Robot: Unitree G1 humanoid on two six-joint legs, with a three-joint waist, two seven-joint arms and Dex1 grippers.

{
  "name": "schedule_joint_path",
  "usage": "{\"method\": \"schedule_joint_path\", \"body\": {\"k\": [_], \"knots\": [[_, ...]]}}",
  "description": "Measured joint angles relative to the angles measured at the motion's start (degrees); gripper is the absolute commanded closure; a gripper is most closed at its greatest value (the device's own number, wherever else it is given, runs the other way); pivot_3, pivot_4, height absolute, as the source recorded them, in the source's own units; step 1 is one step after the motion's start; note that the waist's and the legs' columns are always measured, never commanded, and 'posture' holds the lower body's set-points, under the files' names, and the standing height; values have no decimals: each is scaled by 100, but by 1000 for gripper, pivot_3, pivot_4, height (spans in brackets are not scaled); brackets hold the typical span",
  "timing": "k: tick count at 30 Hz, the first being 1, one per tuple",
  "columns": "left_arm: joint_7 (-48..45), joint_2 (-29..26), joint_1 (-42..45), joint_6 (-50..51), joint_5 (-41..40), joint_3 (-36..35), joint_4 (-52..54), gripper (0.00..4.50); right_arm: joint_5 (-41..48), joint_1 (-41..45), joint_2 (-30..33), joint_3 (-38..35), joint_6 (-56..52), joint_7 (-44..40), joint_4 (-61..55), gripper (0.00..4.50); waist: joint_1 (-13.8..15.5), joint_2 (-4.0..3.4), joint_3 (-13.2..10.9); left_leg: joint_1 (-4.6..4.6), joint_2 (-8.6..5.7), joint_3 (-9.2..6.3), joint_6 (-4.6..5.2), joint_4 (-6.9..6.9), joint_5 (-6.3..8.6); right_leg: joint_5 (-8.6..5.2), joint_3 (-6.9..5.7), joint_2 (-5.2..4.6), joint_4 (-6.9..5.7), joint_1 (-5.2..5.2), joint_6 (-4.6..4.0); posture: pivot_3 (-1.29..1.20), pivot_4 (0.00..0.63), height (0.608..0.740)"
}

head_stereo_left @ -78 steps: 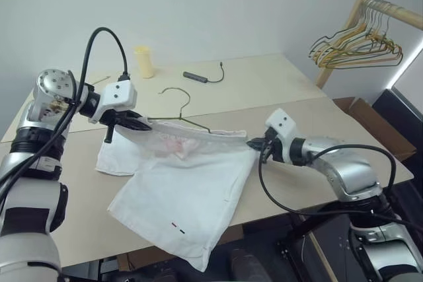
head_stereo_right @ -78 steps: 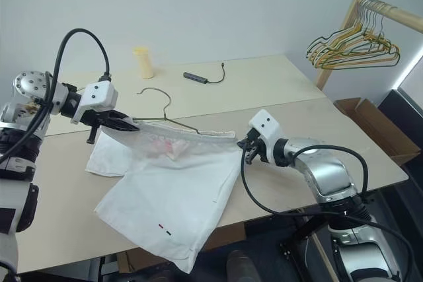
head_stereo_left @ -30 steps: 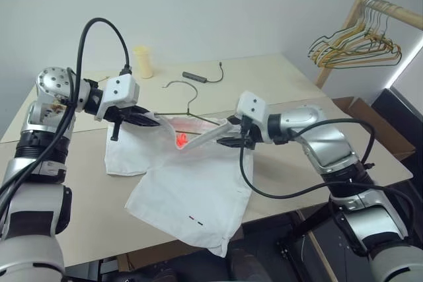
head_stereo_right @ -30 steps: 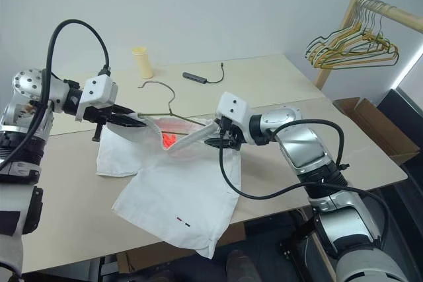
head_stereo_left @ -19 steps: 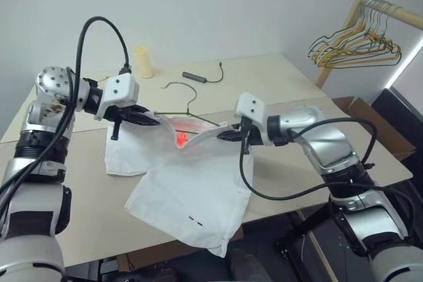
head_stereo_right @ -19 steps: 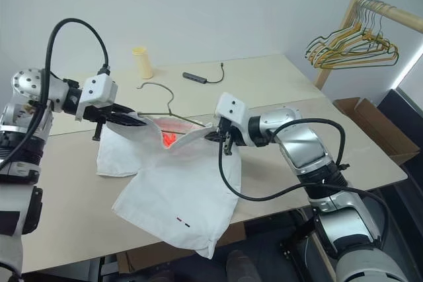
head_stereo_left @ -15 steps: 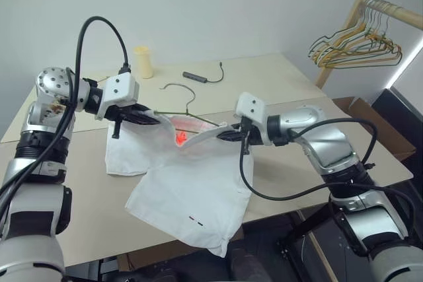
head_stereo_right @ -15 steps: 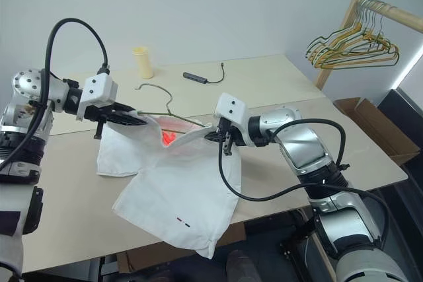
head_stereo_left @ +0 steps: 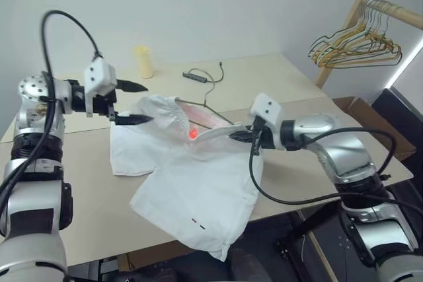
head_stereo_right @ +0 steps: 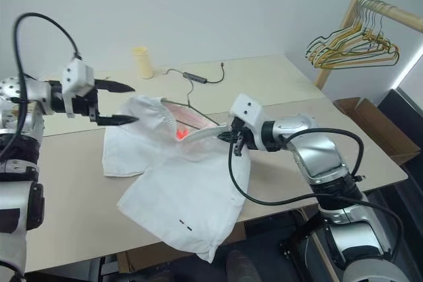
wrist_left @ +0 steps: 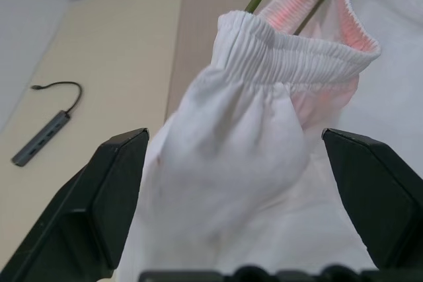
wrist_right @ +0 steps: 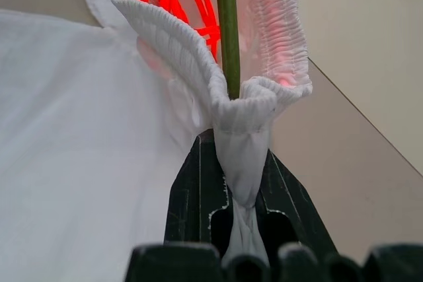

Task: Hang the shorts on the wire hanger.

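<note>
The shorts (head_stereo_left: 192, 176) are lying spread over the near part of the table (head_stereo_left: 297, 107), one white pair, with a leg hanging past the front edge and a tiny dark label showing low on the fabric. We are seeing the waistband end lifted off the tabletop, its elastic opening bunched and glowing with a red-pink mark inside.

One wire hanger (head_stereo_right: 192, 100) is sitting at that waistband: its thin dark wire is running into the opening, and its curled hook is sticking out toward the back of the table. In the right wrist view the wire (wrist_right: 227, 24) is passing straight between the two folds of elastic.

We are counting two grippers. The right gripper (wrist_right: 234, 193) is pinching a gathered corner of the waistband, both black fingers pressed against the cloth. The left gripper (head_stereo_left: 129, 102) is standing wide apart, one finger above the other, just beside the raised hump of fabric; in the left wrist view its two fingers (wrist_left: 112, 189) are flanking the cloth without touching it.

Behind the shorts we are noting one pale yellow cup (head_stereo_left: 143, 61) near the wall and one small dark adapter with a cable (head_stereo_left: 195, 76) close to the hook. Off to the right, one wooden rack (head_stereo_left: 370, 11) is carrying a bunch of coloured hangers (head_stereo_left: 353, 47), too tightly packed for us to count.
</note>
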State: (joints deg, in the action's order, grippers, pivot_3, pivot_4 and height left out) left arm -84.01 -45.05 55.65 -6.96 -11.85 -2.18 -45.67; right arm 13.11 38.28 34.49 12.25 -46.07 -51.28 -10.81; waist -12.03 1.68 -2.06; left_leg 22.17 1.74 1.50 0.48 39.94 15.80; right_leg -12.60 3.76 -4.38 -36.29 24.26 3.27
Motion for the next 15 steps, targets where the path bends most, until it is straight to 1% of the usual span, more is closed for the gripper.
{"method": "schedule_joint_path", "body": {"k": [1,3,6,7,9,12,15], "knots": [[115,22,-2,43,-114,-150,9,52,2,-30,13,-84,-144,124,-63,4500,-1,0,0,0,0,0,0,1,0,0,-1,-1,-1,-1,0,-238,0,740],[360,141,-95,323,-502,-549,294,52,52,-81,-49,-426,-786,575,-252,4500,-9,0,0,2,0,-1,0,3,0,1,-1,-4,-3,-1,1,-258,0,740],[403,350,-666,924,-1255,-1009,1224,52,50,-135,-70,-935,-1649,1213,-547,4500,-63,-1,1,0,0,-2,-1,3,1,3,1,-8,-13,-2,3,-272,0,740],[425,446,-838,1106,-1452,-1082,1438,52,37,-139,-80,-1053,-1860,1391,-588,4500,-79,-1,1,0,0,-2,-1,5,0,3,1,-8,-43,-1,3,-278,0,740],[544,692,-1170,1425,-1814,-1204,1932,52,-54,-134,-183,-1269,-2380,1794,-629,4500,-128,2,2,-1,0,-5,-1,15,0,3,2,-9,-47,-3,3,-289,0,740],[990,1076,-1605,1886,-2403,-1438,2855,52,-291,-87,-539,-1611,-3283,2577,-569,4500,-225,2,3,-5,-1,-5,-1,19,1,4,11,-9,-45,-4,3,-295,0,740],[1323,1401,-1959,2152,-2945,-1576,3731,52,-757,-14,-1119,-2207,-3946,3504,-383,4500,-335,1,4,-9,-3,-6,-1,19,1,4,20,-9,-46,-3,3,-293,0,740]]}}
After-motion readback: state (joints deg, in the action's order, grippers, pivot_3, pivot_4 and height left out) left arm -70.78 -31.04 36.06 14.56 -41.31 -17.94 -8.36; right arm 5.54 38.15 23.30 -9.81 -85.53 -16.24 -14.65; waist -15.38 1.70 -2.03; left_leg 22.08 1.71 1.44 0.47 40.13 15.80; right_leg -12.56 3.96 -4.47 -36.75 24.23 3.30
